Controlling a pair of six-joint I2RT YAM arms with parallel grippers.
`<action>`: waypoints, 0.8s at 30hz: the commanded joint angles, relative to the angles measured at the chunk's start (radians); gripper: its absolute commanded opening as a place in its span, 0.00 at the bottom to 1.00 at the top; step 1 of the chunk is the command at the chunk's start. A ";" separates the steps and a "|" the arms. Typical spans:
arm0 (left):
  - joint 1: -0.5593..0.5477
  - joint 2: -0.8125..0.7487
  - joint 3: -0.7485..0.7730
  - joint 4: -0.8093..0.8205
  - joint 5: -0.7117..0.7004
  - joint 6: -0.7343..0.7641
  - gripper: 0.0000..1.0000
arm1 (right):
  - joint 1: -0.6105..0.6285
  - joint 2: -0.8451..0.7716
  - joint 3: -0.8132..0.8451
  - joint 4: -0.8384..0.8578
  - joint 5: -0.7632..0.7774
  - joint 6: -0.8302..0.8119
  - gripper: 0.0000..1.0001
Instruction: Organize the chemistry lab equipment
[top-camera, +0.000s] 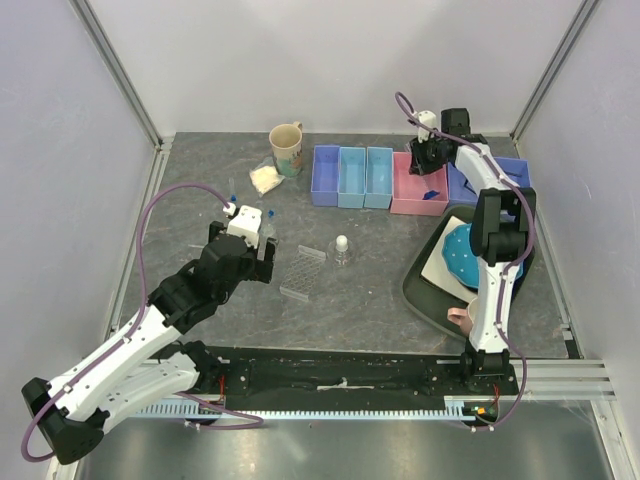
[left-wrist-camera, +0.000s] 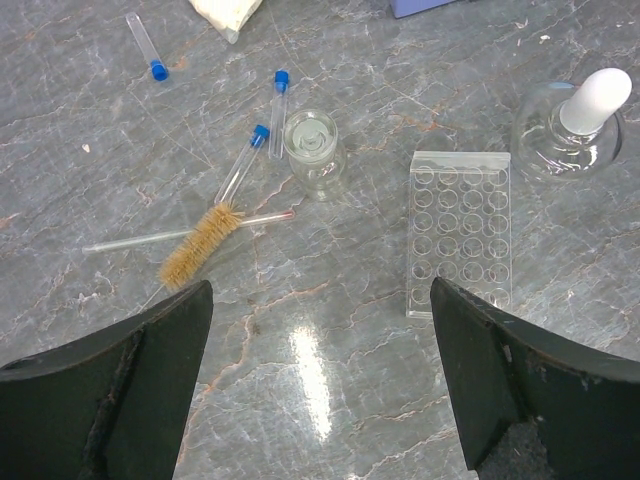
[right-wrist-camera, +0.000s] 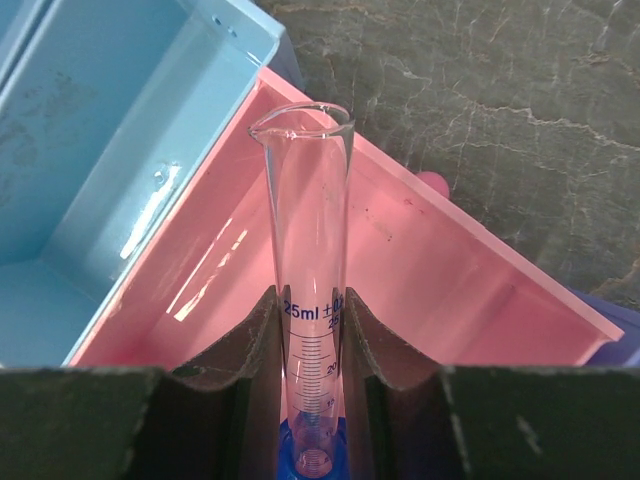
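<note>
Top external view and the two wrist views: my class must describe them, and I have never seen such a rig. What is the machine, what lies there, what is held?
Two robot arms stand at a grey table. One picture looks down from above; the others come from a camera on each wrist. The left gripper hangs open above a brush, blue-capped tubes, a clear tube rack and a stoppered flask. The right gripper is shut on a measuring cylinder over the pink bin.

Ahead of me a cream mug (top-camera: 287, 147) stands near the desk's (top-camera: 350, 310) far edge. To my right, a blue dotted plate (top-camera: 460, 255) sits in a dark tray (top-camera: 420, 287), with a pink mug (top-camera: 461, 318) beside it.
</note>
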 joint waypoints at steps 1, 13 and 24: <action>0.005 0.000 -0.008 0.050 -0.023 0.037 0.96 | 0.001 0.037 0.063 -0.033 0.012 -0.036 0.19; 0.006 0.011 -0.008 0.050 -0.002 0.042 0.96 | 0.010 0.093 0.086 -0.107 0.015 -0.076 0.35; 0.006 -0.015 -0.013 0.059 0.067 0.043 1.00 | 0.007 -0.023 0.059 -0.108 0.035 -0.081 0.47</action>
